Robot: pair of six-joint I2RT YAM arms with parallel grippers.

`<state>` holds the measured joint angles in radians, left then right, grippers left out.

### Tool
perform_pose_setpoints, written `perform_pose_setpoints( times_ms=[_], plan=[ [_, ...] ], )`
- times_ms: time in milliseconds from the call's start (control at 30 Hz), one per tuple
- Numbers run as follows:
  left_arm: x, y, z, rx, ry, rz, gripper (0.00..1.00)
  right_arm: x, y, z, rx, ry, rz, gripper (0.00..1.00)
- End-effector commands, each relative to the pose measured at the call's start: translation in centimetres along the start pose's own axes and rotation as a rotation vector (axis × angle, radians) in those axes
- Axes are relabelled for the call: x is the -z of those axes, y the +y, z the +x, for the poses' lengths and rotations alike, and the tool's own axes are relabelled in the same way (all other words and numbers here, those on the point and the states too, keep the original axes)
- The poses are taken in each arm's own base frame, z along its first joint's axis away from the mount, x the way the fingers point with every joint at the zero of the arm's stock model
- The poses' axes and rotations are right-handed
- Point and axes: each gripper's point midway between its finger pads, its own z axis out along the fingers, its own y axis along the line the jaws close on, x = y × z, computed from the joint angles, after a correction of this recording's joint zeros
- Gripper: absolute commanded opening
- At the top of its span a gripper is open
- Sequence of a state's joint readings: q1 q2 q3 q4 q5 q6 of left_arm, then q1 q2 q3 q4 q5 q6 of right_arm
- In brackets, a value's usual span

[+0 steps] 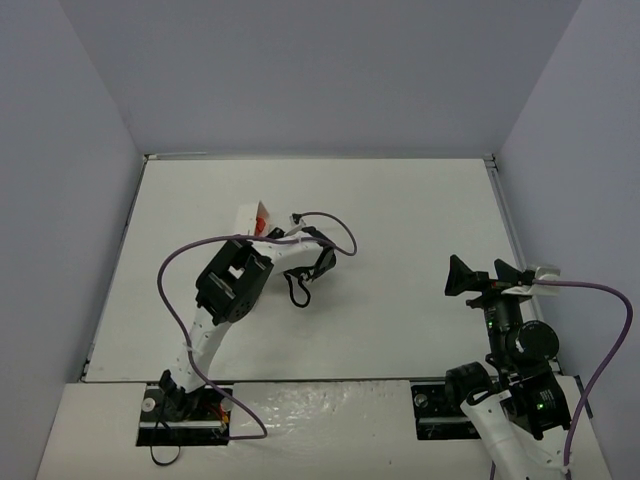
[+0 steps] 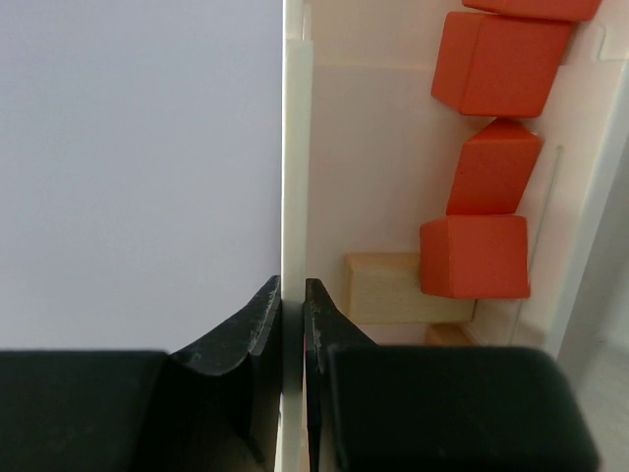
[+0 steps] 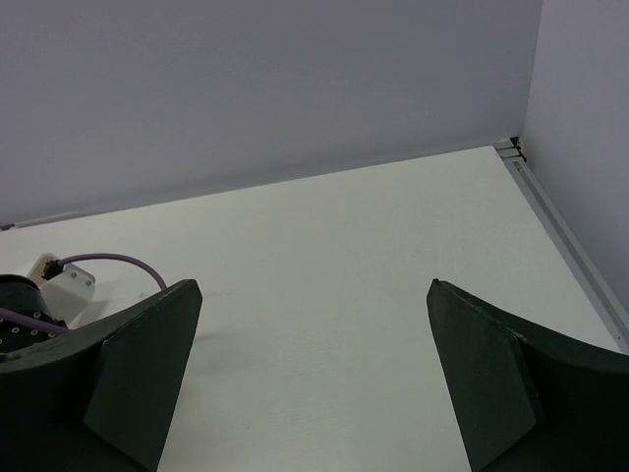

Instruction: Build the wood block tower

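Note:
My left gripper [image 2: 293, 285] is shut on the thin side wall of a long white tray [image 2: 293, 147]. Inside the tray lie several bright red cubes [image 2: 475, 256] and a pale tan block [image 2: 383, 287], loose and jumbled, not stacked. In the top view the tray [image 1: 246, 216] shows just beyond the left wrist, with a bit of red [image 1: 262, 222] in it; the left fingers are hidden under the wrist. My right gripper [image 1: 490, 274] is wide open and empty over bare table at the right; it also shows in the right wrist view [image 3: 313, 285].
The white table [image 1: 400, 220] is boxed in by lavender walls, with a raised rail at its right edge [image 3: 575, 251]. A purple cable [image 1: 335, 228] loops from the left arm over the table centre.

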<state>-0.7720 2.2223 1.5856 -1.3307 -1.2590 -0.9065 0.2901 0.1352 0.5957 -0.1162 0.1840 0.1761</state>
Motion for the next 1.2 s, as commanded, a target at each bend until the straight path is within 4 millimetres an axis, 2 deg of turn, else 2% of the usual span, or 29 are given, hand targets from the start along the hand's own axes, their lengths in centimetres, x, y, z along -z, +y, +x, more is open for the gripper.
perform_pose_setpoints(
  times_ms=[0, 67, 167, 233, 300, 367, 567, 700, 767, 833, 933, 1033, 1100, 1167],
  plan=[
    [1.0, 5.4, -0.6, -0.217, -0.031, -0.075, 0.00, -0.5, 0.3, -1.9, -0.026, -0.076, -0.001, 0.96],
    [2.1, 4.9, -1.3, -0.229, -0.060, -0.064, 0.00, -0.5, 0.3, -2.0, -0.025, -0.077, -0.001, 0.96],
    [4.3, 5.5, -2.0, -0.218, -0.124, -0.045, 0.00, -0.5, 0.3, -1.9, -0.026, -0.074, -0.002, 0.96],
    [3.7, 6.0, -0.9, -0.221, -0.120, -0.057, 0.00, -0.5, 0.3, -1.9, -0.026, -0.075, -0.003, 0.96],
    [1.7, 6.3, 0.3, -0.222, -0.065, -0.079, 0.00, -0.4, 0.4, -1.9, -0.026, -0.076, -0.004, 0.96],
    [1.3, 7.0, 1.0, -0.187, -0.068, -0.089, 0.00, -0.4, 0.3, -2.0, -0.026, -0.079, -0.002, 0.96],
    [1.4, 7.9, 0.4, -0.132, -0.095, -0.096, 0.00, -0.4, 0.3, -2.0, -0.026, -0.078, -0.002, 0.96],
    [3.9, 8.5, -0.4, -0.107, -0.172, -0.069, 0.00, -0.4, 0.3, -2.0, -0.026, -0.079, 0.001, 0.96],
    [2.0, 8.2, 0.9, -0.056, -0.124, -0.086, 0.00, -0.4, 0.2, -2.0, -0.026, -0.081, 0.003, 0.96],
    [0.4, 7.4, 1.8, -0.093, -0.056, -0.096, 0.00, -0.5, 0.2, -2.0, -0.028, -0.079, 0.004, 0.96],
    [1.5, 7.5, 1.9, -0.148, -0.108, -0.102, 0.00, -0.5, 0.4, -1.9, -0.027, -0.074, -0.005, 0.96],
    [1.4, 7.0, 2.2, -0.136, -0.102, -0.100, 0.00, -0.5, 0.2, -2.0, -0.029, -0.079, 0.005, 0.96],
    [1.5, 6.3, 1.7, -0.191, -0.107, -0.104, 0.00, -0.5, 0.2, -2.0, -0.028, -0.080, 0.004, 0.96],
    [2.8, 6.4, 0.8, -0.213, -0.127, -0.087, 0.00, -0.5, 0.4, -2.0, -0.028, -0.075, -0.004, 0.96]
  ],
)
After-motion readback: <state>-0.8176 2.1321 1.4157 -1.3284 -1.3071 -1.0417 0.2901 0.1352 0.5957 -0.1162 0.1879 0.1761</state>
